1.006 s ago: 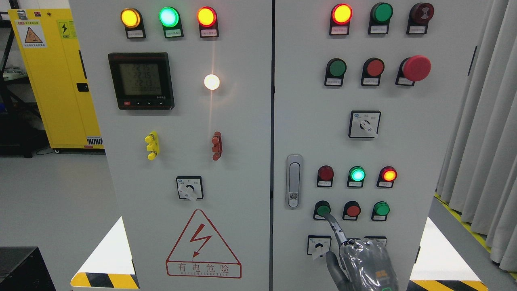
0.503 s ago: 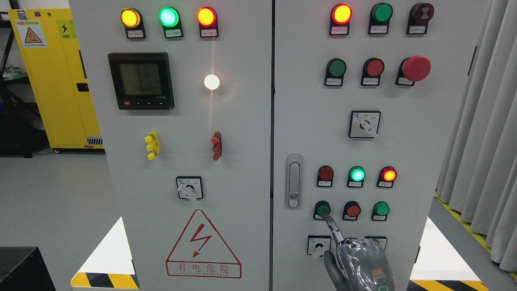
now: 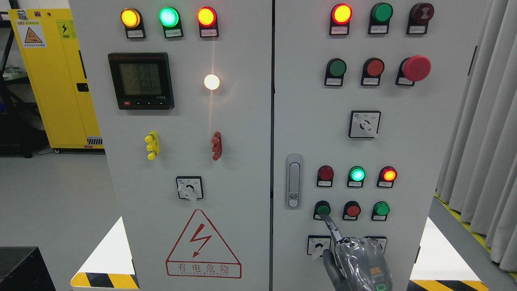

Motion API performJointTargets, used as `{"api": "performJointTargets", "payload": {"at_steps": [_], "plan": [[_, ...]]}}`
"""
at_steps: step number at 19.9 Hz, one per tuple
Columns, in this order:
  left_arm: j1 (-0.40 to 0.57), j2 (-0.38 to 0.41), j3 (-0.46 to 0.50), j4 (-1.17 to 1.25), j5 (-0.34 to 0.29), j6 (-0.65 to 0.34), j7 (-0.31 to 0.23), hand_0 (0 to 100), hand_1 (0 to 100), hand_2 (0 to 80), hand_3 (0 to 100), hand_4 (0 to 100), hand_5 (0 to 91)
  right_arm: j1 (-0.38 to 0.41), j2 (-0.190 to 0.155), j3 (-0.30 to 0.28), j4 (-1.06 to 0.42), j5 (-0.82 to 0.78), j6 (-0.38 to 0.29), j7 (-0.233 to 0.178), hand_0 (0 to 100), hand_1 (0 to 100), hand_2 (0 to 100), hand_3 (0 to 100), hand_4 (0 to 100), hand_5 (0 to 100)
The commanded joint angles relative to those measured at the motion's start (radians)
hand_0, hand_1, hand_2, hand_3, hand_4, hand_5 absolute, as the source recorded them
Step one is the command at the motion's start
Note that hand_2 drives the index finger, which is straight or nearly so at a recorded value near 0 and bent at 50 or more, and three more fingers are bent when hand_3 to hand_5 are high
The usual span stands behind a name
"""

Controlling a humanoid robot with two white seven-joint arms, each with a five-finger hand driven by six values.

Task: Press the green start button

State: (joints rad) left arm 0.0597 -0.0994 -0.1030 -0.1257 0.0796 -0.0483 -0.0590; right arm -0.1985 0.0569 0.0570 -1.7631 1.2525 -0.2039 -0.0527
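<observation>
Right hand, one finger out and holding nothing, touches my green start button; I judge pressing underway, release left.

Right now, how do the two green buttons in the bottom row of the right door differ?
The left green button looks darker and duller; the right green button is brighter green. The right hand has one extended finger whose tip meets the left green button's lower edge; nothing touches the right green button. Both are round, in black collars, flanking a red button.
</observation>
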Motion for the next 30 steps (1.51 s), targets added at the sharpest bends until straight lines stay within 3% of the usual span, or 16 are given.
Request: {"api": "performJointTargets", "payload": {"at_steps": [1, 30], "plan": [[0.0, 0.0, 0.0, 0.0, 0.0, 0.001, 0.001, 12, 56, 0.0, 0, 0, 0.0, -0.007, 0.0, 0.003, 0.022, -0.019, 0.004, 0.004, 78, 98, 0, 100, 100, 100], [0.0, 0.0, 0.0, 0.0, 0.0, 0.001, -0.001, 12, 56, 0.0, 0, 0, 0.0, -0.018, 0.0, 0.003, 0.036, -0.062, 0.021, 0.005, 81, 98, 0, 100, 100, 100]]}}
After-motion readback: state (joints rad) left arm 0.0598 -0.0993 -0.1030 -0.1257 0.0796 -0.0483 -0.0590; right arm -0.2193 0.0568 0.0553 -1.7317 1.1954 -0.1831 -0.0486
